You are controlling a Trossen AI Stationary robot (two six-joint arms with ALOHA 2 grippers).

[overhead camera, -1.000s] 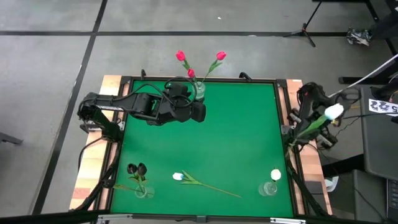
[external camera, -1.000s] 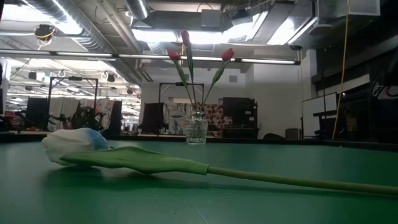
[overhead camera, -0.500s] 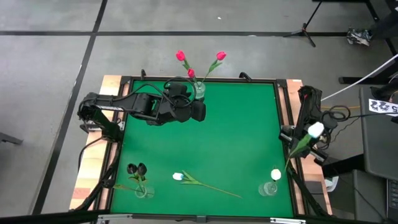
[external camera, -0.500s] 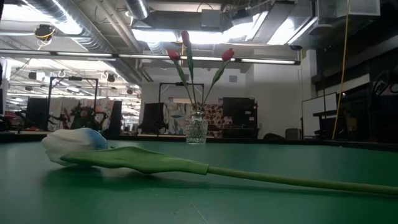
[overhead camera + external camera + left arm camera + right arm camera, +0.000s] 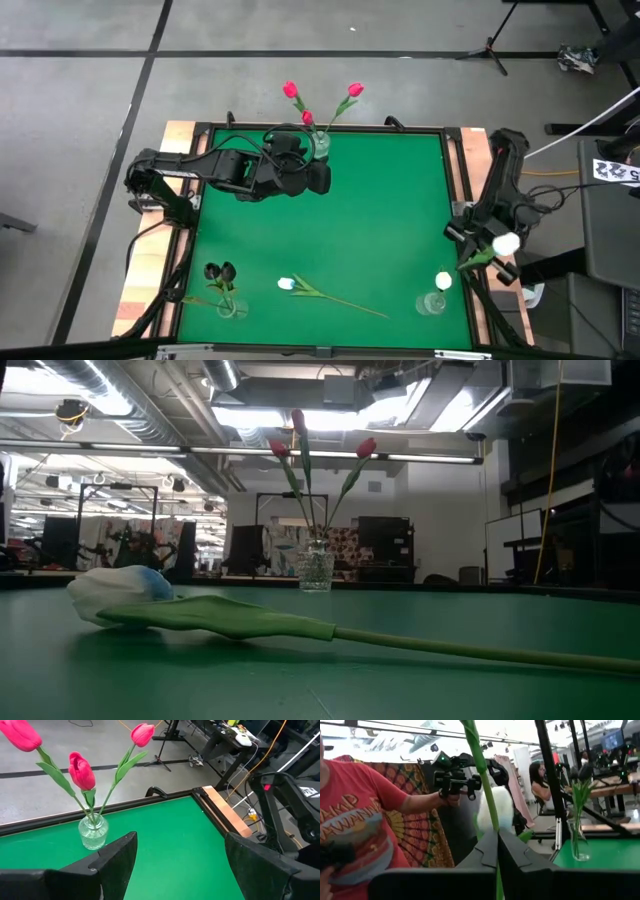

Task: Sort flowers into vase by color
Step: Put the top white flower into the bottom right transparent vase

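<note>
- High view: looks straight down from well above, taking in the whole green table (image 5: 380, 220) and both my arms.
- Low view: sits at table-top height, facing level across the mat, close to a white tulip (image 5: 120, 592) lying there.
- Left wrist view: looks past my left gripper (image 5: 180, 865) at the vase of pink tulips (image 5: 93, 831), shared with the high and low views.
- Right wrist view: faces the room beyond the table edge.

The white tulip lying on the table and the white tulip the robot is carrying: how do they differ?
The white tulip on the table lies flat on the green table, untouched. The carried white tulip is clamped by its stem in the right gripper, off the table's right edge. Both have white heads and green stems.
</note>
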